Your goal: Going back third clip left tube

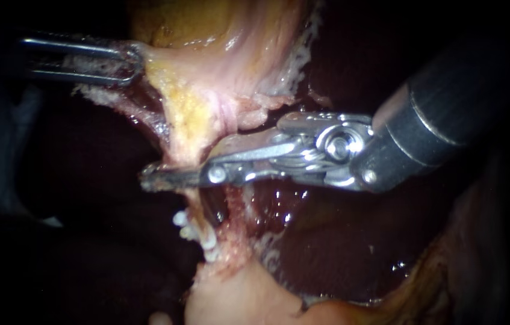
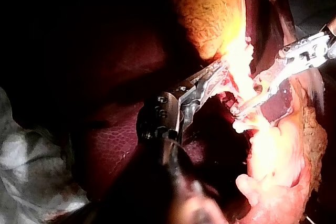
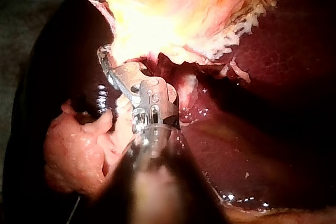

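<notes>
The left tube (image 1: 202, 207) runs down from the pale yellow gallbladder (image 1: 206, 36), stretched thin. Several white clips (image 1: 206, 241) sit on it low down, also seen as white clips (image 3: 100, 98) beside my right instrument. My right instrument (image 1: 149, 179) comes in from the right, and its long jaws lie across the tube just above the clips, open by a narrow gap with nothing gripped. The same jaw tips (image 2: 239, 109) show against the bright tissue, and again (image 3: 105, 56) ahead of the shaft. My left instrument (image 1: 134, 63) is shut on the gallbladder's edge, pulling it to the upper left.
Dark red liver (image 1: 327, 241) lies wet under and right of the tube. A lump of pale fatty tissue (image 1: 242, 295) sits below the clips. The right instrument's wide shaft (image 1: 441, 114) fills the upper right. White gauze (image 2: 31, 166) lies beside the liver.
</notes>
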Robot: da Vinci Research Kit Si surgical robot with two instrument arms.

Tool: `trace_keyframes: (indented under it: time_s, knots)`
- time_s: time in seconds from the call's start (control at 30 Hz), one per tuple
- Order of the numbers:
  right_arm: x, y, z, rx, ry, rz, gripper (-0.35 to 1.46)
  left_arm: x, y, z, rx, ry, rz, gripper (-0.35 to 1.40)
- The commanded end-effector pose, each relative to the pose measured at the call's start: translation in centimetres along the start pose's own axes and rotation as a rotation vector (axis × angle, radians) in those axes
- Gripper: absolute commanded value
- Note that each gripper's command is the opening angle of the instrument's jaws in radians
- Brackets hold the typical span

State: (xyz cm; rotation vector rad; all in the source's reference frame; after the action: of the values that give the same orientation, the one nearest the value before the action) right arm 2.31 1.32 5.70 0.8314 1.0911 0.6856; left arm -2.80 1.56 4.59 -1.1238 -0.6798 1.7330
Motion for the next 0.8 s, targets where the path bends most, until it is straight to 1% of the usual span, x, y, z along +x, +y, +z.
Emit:
trace_keyframes:
  time_s: [0.03, 0.07, 0.1, 0.13, 0.2, 0.23, 0.27, 0.3, 0.4, 0.5, 0.57, 0.63, 0.67, 0.73, 0.8]
  knots:
    - [-0.01, 0.0, 0.0, 0.009, -0.007, 0.0, -0.31, 0.0, 0.0, 0.0, 0.0, 0.0, 0.0, -0.35]
    - [-0.02, 0.0, 0.0, 0.03, -0.016, -0.001, -0.16, 0.0, 0.01, 0.0, 0.001, 0.0, 0.0, -0.35]
    - [-0.03, -0.01, 0.01, 0.039, -0.014, -0.009, -0.02, 0.0, 0.01, 0.0, 0.001, 0.0, 0.0, -0.35]
    - [-0.03, -0.01, 0.02, 0.042, -0.009, -0.022, 0.21, 0.0, 0.01, 0.0, 0.001, 0.0, 0.0, -0.35]
    - [-0.03, 0.01, 0.07, 0.051, 0.019, -0.035, 0.37, 0.0, 0.01, 0.0, 0.001, 0.0, 0.0, -0.35]
    - [-0.02, 0.01, 0.09, 0.053, 0.028, -0.035, 0.41, 0.0, 0.01, 0.0, 0.001, 0.0, 0.0, -0.35]
    - [-0.02, 0.02, 0.11, 0.055, 0.037, -0.036, 0.44, 0.0, 0.01, 0.0, 0.001, 0.0, 0.0, -0.35]
    - [-0.02, 0.03, 0.13, 0.058, 0.039, -0.06, 0.45, 0.0, 0.01, -0.01, 0.0, 0.0, 0.0, -0.35]
    - [-0.07, 0.05, 0.15, 0.059, 0.036, -0.105, 0.46, 0.0, 0.01, -0.01, 0.0, 0.0, 0.0, -0.35]
    - [-0.17, 0.1, 0.14, 0.059, 0.033, -0.165, 0.46, -0.01, 0.01, -0.02, 0.0, 0.0, 0.0, -0.35]
    - [-0.26, 0.15, 0.1, 0.043, 0.039, -0.211, 0.47, -0.01, 0.01, -0.02, 0.0, 0.0, 0.0, -0.35]
    - [-0.36, 0.2, 0.02, -0.002, 0.045, -0.287, 0.5, -0.01, 0.01, -0.02, 0.0, 0.0, 0.0, -0.35]
    - [-0.4, 0.21, -0.04, -0.013, 0.045, -0.324, 0.5, -0.01, 0.01, -0.03, 0.0, 0.0, 0.0, -0.35]
    - [-0.48, 0.22, -0.21, -0.013, 0.042, -0.372, 0.5, -0.01, 0.01, -0.04, -0.001, -0.001, 0.0, -0.35]
    - [-0.55, 0.2, -0.43, -0.018, 0.041, -0.414, 0.5, -0.01, 0.0, -0.04, -0.001, -0.001, 0.001, -0.35]
